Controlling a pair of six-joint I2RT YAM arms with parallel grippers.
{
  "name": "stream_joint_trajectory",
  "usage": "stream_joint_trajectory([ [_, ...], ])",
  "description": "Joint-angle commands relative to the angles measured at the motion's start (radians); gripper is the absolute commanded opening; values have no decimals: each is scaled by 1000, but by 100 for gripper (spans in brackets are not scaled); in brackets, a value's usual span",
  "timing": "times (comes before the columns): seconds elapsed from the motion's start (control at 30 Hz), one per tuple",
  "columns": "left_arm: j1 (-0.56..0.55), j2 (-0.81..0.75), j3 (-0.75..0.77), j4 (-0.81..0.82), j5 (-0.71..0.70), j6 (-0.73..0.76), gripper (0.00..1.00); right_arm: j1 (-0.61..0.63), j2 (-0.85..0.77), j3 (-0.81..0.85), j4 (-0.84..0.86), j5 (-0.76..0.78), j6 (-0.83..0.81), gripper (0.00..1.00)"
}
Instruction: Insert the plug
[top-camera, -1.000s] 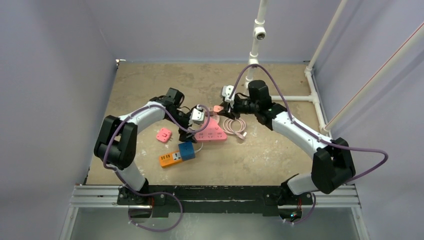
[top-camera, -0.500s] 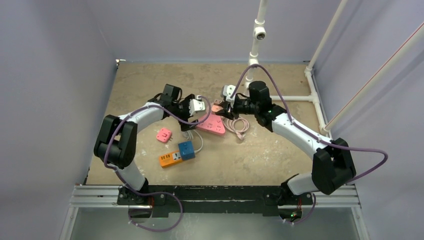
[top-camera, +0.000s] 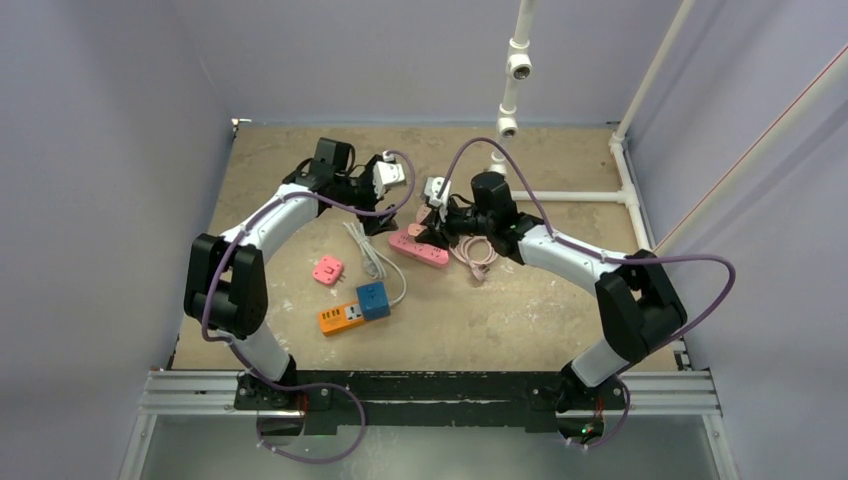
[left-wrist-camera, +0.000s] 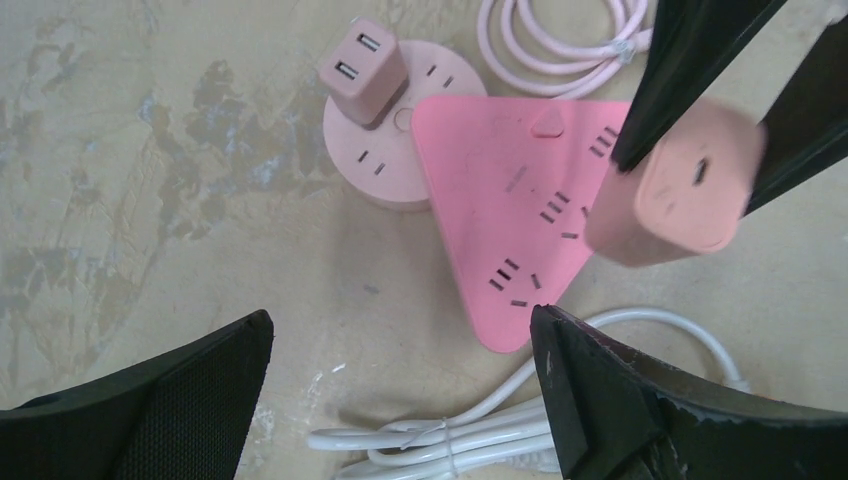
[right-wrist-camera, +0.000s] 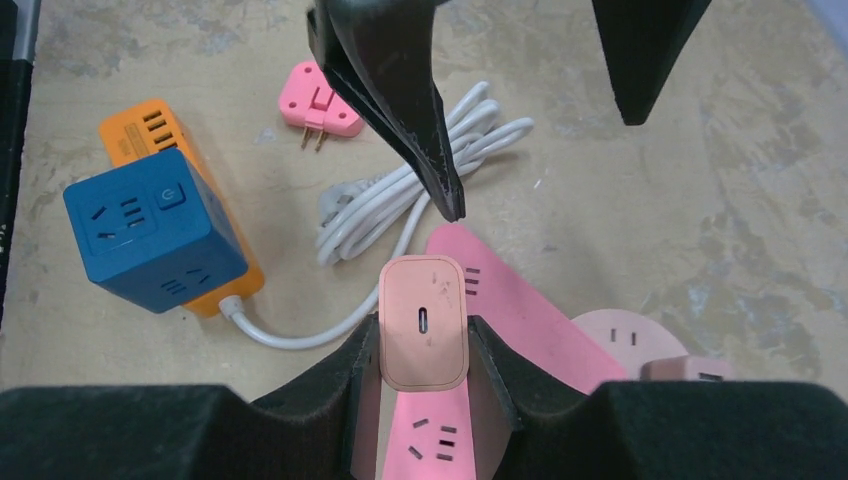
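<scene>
From above, I am reaching both of my arms toward the middle of the worktop (top-camera: 560, 300). My left hand (top-camera: 377, 203) is hanging left of centre, and my right hand (top-camera: 428, 222) is hovering just right of it, gripping the one peach plug (top-camera: 419, 229) over the single pink triangular power strip (top-camera: 420, 250). Two coiled cables are lying there: one white cable (top-camera: 375, 260) and one pink cable (top-camera: 475, 250). Toward the lower left one small pink adapter (top-camera: 327, 269), one blue cube socket (top-camera: 373, 298) and one orange power strip (top-camera: 340, 318) are sitting, the cube touching the orange strip.

In my left wrist view, my two left fingers (left-wrist-camera: 150, 410) are spreading wide at the bottom corners, grasping nothing. The plug is showing at the upper right, pinched between my two right fingers (left-wrist-camera: 690, 60), overlapping the triangular strip's right edge; I cannot tell whether they are touching. One round pink socket (left-wrist-camera: 385, 160) is lying against the strip's upper left side, carrying one pink USB charger (left-wrist-camera: 362, 70).

In my right wrist view, I am clamping the plug at bottom centre, its one slot facing the camera and its prongs hidden. The triangular strip is lying beneath it, with the round socket at the lower right. My two left fingers are pointing down from the top edge.
</scene>
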Motion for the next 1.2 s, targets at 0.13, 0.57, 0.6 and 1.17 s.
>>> stream_joint_trajectory([
  [0.13,5,-42,40,-58,152,-131,94,36,-18,-22,88,89,92,0],
  [0.57,-25,1,56,-30,185,-188,85,52,36,-23,85,176,84,0],
  [0.6,-26,6,54,-24,185,-193,84,52,36,-25,87,179,81,0],
  [1.17,-31,52,24,13,144,-217,77,52,74,-59,108,146,15,0],
])
